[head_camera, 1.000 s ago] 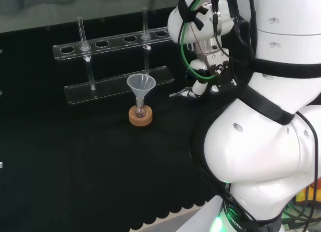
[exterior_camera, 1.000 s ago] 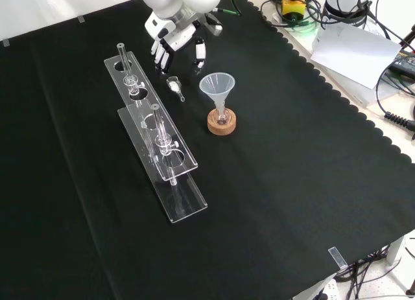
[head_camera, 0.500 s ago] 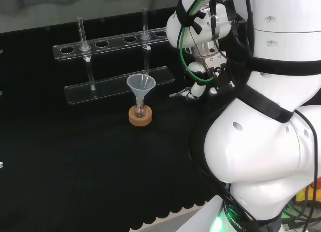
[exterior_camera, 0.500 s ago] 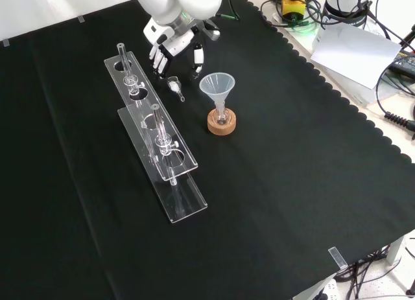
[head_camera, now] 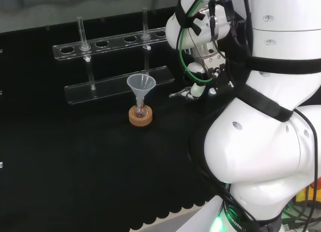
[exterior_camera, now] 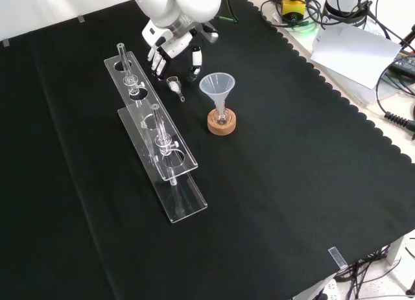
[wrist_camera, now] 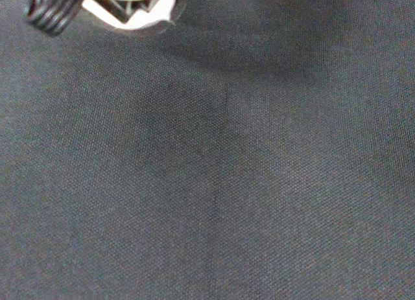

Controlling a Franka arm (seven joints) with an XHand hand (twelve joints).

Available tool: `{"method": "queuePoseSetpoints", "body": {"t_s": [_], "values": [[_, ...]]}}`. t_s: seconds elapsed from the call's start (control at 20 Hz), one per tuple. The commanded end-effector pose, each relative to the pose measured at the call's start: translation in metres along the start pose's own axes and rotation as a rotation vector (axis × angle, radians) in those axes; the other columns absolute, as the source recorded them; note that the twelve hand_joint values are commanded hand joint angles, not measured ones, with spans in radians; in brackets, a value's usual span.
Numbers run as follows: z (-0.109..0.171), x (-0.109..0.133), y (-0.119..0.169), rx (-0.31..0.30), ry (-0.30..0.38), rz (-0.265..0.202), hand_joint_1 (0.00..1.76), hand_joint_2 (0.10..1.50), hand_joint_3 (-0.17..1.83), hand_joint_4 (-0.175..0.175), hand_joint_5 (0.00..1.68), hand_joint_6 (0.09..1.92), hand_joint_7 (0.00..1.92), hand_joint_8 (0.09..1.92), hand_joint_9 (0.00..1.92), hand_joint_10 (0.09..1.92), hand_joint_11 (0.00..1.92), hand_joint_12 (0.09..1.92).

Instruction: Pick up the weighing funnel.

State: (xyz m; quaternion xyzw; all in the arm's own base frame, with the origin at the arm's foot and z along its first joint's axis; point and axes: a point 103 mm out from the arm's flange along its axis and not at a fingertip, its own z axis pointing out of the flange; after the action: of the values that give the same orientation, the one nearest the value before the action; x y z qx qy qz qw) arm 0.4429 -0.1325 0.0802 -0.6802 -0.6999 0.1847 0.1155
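Change over the last second: hand has dropped a little and slid slightly toward the rack side in the front view. Its fingers and thumb now hang closer to the cloth. The weighing funnel has not moved. It lies flat on the cloth up-left of the big funnel in the front view, between that funnel and the tube rack.

Hand state: fingers roughly straight and spread, pointing down, nothing held. It sits just beyond the weighing funnel, farther from the big funnel's base. I see no contact. In the head view the hand is low, right of the big funnel.

Wrist view has bare cloth and a blurred white bit of the hand.

Meaning for task: looks like the reach is closing in and the grasp has not started. The hand likely needs to come a bit nearer and lower before the fingers close.

Counts:
- weighing funnel: 1
- big funnel: 1, stem in 1 small flask
- cork ring: 1
- tube rack: 1
- glass tubes in the rack: 0
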Motion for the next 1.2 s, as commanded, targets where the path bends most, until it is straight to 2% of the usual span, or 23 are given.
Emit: {"method": "queuePoseSetpoints", "body": {"t_s": [0.05,0.45,1.2], "values": [[0.002,0.0023,0.0046,-0.009,-0.015,-0.004,0.92,0.61,0.62,-0.007,0.53,0.62,0.45,0.66,0.71,0.52,0.49,1.28],[0.0057,0.0026,0.0065,-0.016,-0.039,0.005,0.93,0.62,0.62,-0.005,0.54,0.64,0.45,0.66,0.71,0.52,0.5,1.28],[0.0087,0.002,0.0109,-0.016,-0.041,0.01,0.95,0.62,0.64,-0.001,0.58,0.7,0.45,0.67,0.71,0.53,0.49,1.28]]}}
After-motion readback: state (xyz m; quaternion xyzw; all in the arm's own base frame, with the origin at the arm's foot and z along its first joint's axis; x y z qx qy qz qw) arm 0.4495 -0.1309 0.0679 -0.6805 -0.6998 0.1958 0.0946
